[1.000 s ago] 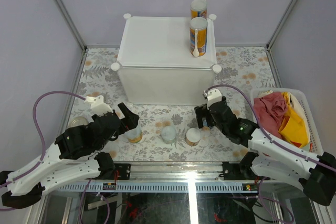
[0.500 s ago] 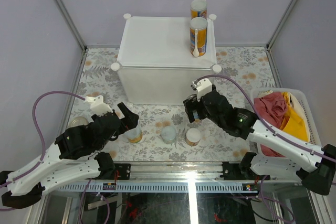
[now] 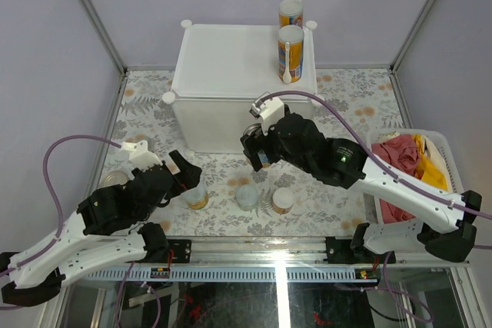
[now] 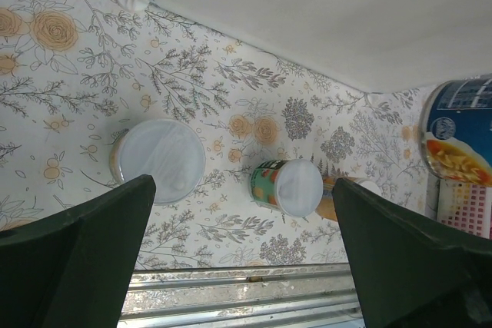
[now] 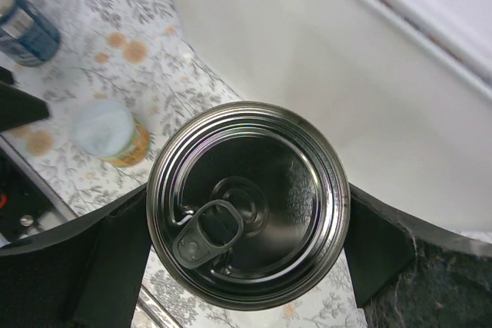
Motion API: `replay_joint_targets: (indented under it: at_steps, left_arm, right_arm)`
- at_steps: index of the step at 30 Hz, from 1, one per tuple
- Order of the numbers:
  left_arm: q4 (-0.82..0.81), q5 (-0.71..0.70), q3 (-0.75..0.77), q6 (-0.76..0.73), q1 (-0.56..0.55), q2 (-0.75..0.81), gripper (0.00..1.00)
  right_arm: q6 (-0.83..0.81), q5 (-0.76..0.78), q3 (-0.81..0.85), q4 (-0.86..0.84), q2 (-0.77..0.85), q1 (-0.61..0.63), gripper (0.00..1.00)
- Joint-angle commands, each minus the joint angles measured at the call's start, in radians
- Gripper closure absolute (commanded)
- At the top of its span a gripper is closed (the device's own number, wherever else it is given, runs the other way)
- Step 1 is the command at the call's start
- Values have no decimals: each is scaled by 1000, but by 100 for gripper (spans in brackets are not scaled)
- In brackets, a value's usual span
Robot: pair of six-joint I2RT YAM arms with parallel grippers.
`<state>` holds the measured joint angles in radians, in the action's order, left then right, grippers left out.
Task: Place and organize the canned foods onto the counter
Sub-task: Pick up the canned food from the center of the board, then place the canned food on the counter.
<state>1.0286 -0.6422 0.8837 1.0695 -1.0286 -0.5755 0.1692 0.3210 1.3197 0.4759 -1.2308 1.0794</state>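
Right gripper point(image 3: 256, 147), top view: mine, clamped on 1 tin point(image 3: 252, 130), aloft before counter point(image 3: 231, 59). Left wrist: my left gripper point(image 4: 242, 190) agape over 2 short cans point(image 4: 157, 160). Right wrist: tin centred in grip; carry step, next likely raising it above counter's top.

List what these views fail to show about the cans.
- Held can: right wrist view shows only its lid; in top view the right gripper covers most of it.
- Metal-topped can: partly hidden by the left arm, top view.
- Rear tall can: lower half behind the front tall can, top view.
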Motion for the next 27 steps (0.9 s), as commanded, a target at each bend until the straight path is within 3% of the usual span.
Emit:
replay_joint_targets:
  at_steps: [1,27]
  left_arm:
    - [-1,-49,-8,14,-5,17,0]
    - [4,-34,-23,-12,-4,80,0]
  right_arm:
    - [-52,-7,215,-117,-18,40,94]
    - [-173,-8,1030,-44,-512,49,96]
